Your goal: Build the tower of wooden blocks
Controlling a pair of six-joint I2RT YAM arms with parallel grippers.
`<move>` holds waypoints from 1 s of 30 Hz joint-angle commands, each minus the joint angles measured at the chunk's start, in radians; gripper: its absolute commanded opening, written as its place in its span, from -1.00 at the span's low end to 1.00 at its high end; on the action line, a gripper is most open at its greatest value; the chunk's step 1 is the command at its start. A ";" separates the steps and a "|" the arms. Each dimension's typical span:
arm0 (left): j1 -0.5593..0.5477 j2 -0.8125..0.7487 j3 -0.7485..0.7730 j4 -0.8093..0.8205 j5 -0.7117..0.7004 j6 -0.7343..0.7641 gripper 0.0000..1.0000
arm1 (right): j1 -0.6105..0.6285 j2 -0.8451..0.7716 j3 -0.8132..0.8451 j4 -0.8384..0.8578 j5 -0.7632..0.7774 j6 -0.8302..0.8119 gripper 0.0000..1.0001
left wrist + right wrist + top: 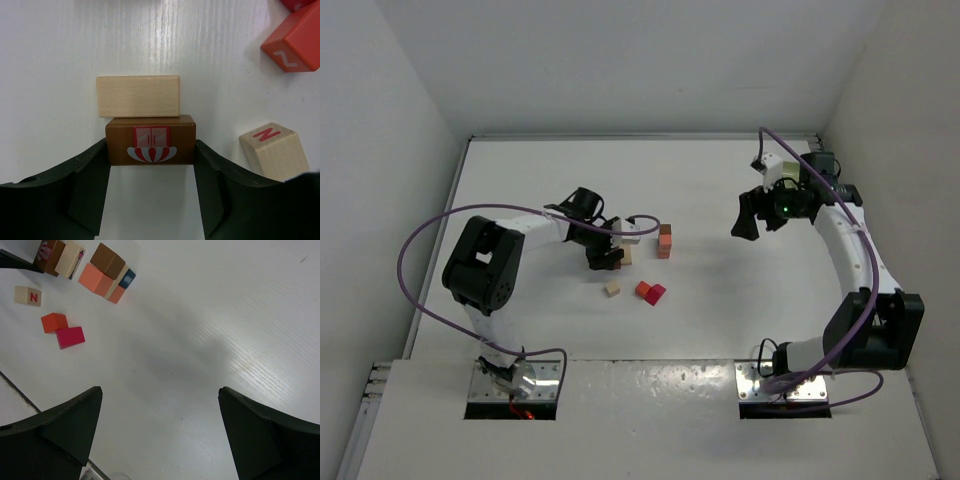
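Observation:
My left gripper (608,255) is shut on a dark brown block (150,140) with a red and white picture, held at its two ends by the fingertips (102,155). A pale wood block (138,96) lies flush against its far side. A pale cube with a red N (274,151) sits to the right, and a red-orange block (295,42) lies farther off. A short stack of orange and brown blocks (664,241) stands just right of the left gripper. My right gripper (748,220) is open and empty, well above the table on the right.
A pale cube (612,287), a red cube (644,290) and a magenta block (658,294) lie loose near the left gripper. The right wrist view shows them too, the red cube (53,322) next to the magenta one (70,336). White walls enclose the table.

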 commanded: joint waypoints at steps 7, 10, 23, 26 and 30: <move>0.008 -0.059 0.258 -0.254 0.153 0.049 -0.16 | -0.006 -0.019 -0.001 0.017 -0.037 -0.019 0.98; -0.002 -0.022 0.412 -0.361 0.220 0.062 -0.16 | -0.006 -0.018 -0.001 0.017 -0.050 -0.030 0.98; -0.107 0.078 0.618 -0.413 0.221 0.000 -0.24 | -0.004 0.025 0.048 0.003 -0.087 -0.056 0.98; -0.118 0.131 0.678 -0.465 0.210 0.009 -0.24 | -0.004 0.038 0.060 -0.002 -0.084 -0.061 0.98; -0.138 0.176 0.718 -0.474 0.191 -0.015 -0.24 | -0.006 0.045 0.066 0.002 -0.084 -0.057 0.98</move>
